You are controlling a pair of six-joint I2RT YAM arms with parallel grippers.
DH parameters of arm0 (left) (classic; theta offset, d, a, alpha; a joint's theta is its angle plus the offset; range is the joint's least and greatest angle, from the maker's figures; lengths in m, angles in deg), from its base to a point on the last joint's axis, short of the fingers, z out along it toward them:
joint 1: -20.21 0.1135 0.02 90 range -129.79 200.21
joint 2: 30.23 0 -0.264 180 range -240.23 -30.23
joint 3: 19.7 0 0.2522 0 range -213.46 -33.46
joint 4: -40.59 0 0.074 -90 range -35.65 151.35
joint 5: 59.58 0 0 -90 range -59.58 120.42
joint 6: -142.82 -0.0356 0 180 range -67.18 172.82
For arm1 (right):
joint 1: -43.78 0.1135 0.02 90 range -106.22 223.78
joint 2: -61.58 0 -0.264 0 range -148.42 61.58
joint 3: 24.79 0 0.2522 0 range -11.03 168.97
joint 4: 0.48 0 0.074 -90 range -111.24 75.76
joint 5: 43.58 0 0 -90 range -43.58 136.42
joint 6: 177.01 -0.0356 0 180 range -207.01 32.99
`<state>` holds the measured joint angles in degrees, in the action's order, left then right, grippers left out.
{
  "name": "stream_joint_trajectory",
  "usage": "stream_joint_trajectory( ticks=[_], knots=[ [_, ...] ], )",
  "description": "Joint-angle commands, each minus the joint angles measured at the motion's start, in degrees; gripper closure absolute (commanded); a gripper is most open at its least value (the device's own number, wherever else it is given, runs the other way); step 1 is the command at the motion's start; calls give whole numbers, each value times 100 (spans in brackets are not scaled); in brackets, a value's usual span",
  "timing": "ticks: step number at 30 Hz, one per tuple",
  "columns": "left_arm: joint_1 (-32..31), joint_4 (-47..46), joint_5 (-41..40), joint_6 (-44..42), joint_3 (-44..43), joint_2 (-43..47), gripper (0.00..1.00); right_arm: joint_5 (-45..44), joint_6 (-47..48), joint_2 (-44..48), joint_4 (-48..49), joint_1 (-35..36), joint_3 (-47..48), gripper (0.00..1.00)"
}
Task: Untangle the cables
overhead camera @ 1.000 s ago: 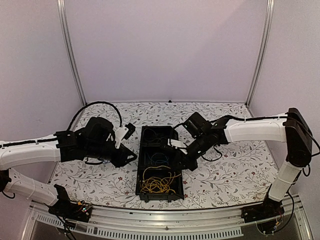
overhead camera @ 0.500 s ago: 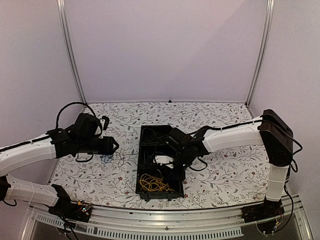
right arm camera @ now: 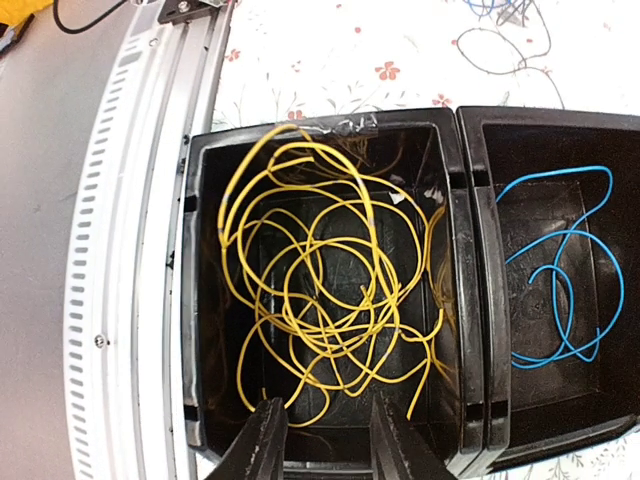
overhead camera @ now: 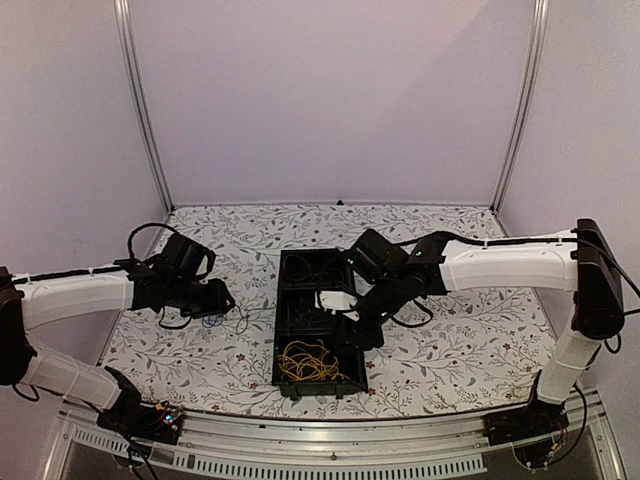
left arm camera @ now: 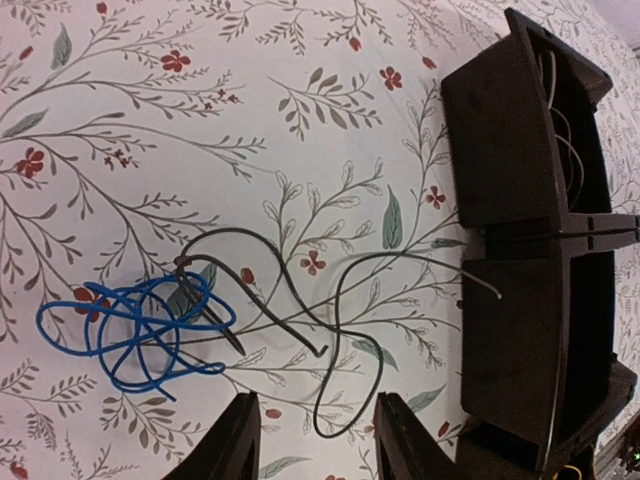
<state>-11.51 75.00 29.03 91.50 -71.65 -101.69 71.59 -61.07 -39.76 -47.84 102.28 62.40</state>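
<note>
A black tray [overhead camera: 283, 330] holds a tangle of yellow cables [right arm camera: 330, 300] in its near compartment and a blue cable [right arm camera: 560, 290] in the middle one. A blue cable bunch [left arm camera: 140, 325] and dark thin wires [left arm camera: 330, 330] lie tangled on the floral table left of the tray [left arm camera: 520, 150]. My left gripper [left arm camera: 315, 440] is open and empty, hovering just above the dark wires. My right gripper [right arm camera: 325, 440] is open and empty above the yellow cables [overhead camera: 310, 362]. In the top view the left gripper [overhead camera: 222, 298] is beside the blue bunch [overhead camera: 212, 318].
The tray's far compartment [overhead camera: 310, 265] holds dark thin wires. A metal rail [right arm camera: 130, 250] runs along the table's near edge, close to the tray. Side walls and posts enclose the table.
My left arm has pulled away from the tray to the left, and the blue and dark wires now lie on the table. My right gripper is still over the tray's near compartments.
</note>
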Motion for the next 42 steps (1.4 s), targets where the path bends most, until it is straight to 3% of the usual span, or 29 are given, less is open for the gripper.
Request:
stream_joint_trajectory(
  ticks=[1,5,9,13,17,27,36,42],
  knots=[
    [185,-458,402,176,-153,-458,58,79,138,348,-253,12,-57,66],
    [263,-600,504,260,-351,-969,62,34,183,527,-247,12,-130,66],
    [350,-789,476,337,-499,-1288,73,23,203,655,-185,12,-204,65],
    [419,-1056,323,370,-568,-1405,99,32,219,704,-163,12,-207,65],
    [452,-995,424,174,-778,-1175,100,-15,291,712,-169,12,-138,65],
    [399,-79,708,-750,-2585,936,100,172,361,499,-226,-321,851,61],
    [383,694,984,-1302,-4280,608,100,-313,246,-33,416,-962,2789,46],
    [372,637,1089,-1329,-4219,553,100,71,15,-817,997,-963,3902,35]
  ],
)
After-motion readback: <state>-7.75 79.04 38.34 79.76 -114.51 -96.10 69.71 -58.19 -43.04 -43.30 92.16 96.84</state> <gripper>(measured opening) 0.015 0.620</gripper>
